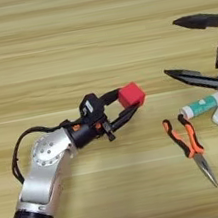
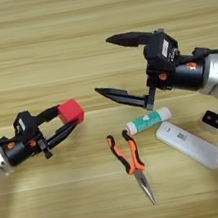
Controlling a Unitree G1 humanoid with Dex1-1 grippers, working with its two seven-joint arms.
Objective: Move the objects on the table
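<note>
Nearest to the camera is the silver left arm, which rises from the lower left corner and bends at its round joint toward the middle of the table (image 1: 91,23). Its left gripper (image 1: 130,103) points to the right, and the two black fingers are closed around the red cube (image 1: 131,95), one finger behind it and one below; the cube seems a little above the wood, but this I cannot say for sure. In the right eye view the right arm comes in from the right edge, and the right gripper (image 2: 108,65) is spread wide, with one finger high and one low, holding nothing. It hangs over the table just beyond the smaller things. The white device (image 2: 189,144) lies flat and diagonal near the right side, well apart from the cube. Beside it are orange-handled pliers (image 2: 132,163) and a white tube with a green label (image 2: 148,121). Only the right eye view shows the small black and white block (image 2: 213,120) and more of the right arm; the left eye view shows more of the left arm.
</note>
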